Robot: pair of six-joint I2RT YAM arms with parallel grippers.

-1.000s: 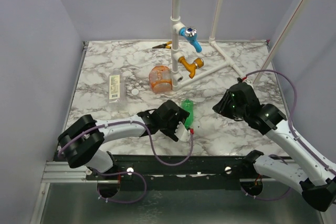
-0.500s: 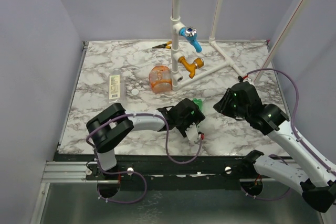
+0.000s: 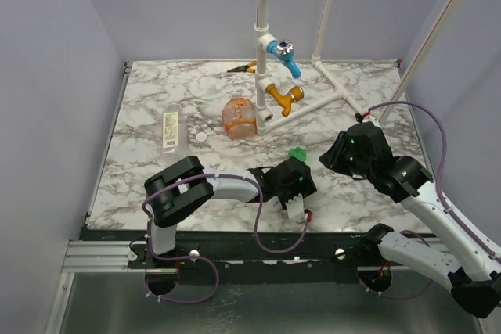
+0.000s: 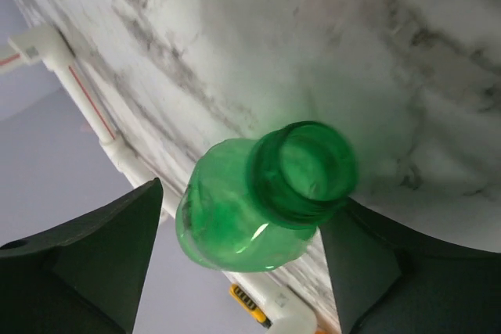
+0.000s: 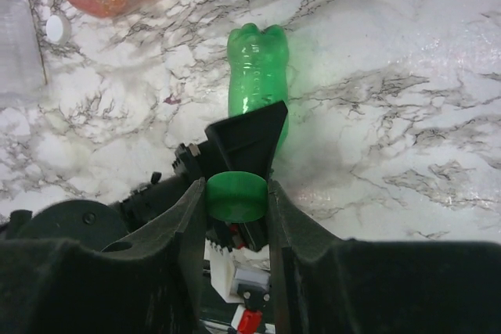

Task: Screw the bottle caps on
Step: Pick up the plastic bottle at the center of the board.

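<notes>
Desk's (image 3: 354, 197) front edge: left end effector (image 4: 243, 205) gapes around the green bottle (image 5: 257, 68), so the cap (image 5: 236, 198) gripped by the right end effector (image 5: 236, 192) could shove it.

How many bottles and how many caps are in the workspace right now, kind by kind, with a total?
Bottles: 3 (green bottle, orange bottle, clear bottle)
Caps: 2 (green cap, white cap)
Total: 5
</notes>
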